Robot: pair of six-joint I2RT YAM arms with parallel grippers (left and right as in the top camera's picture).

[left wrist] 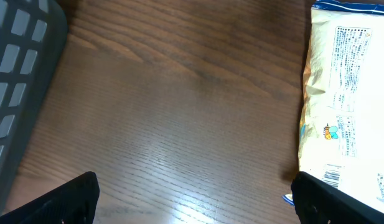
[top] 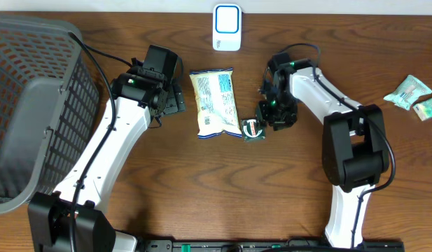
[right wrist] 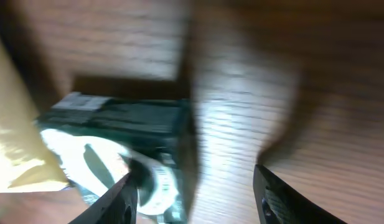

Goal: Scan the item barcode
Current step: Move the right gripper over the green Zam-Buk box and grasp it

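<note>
Blurry: dk green packet (right wrist: 117, 127) on table (right wrist: 241, 87) by R gripper (right wrist: 195, 199), jaws apart.

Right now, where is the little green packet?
The green packet lies in the overhead view at the snack bag's lower right corner, beside the right claw.

We register a dark grey plastic mesh basket (top: 33, 105) standing on the left end of the brown wood-grain table (top: 166, 182). At the table's far right edge lies a small pale green crinkled packet (top: 408, 92). Just beside it lies a second green packet (top: 428, 108), cut off by the frame edge.
</note>
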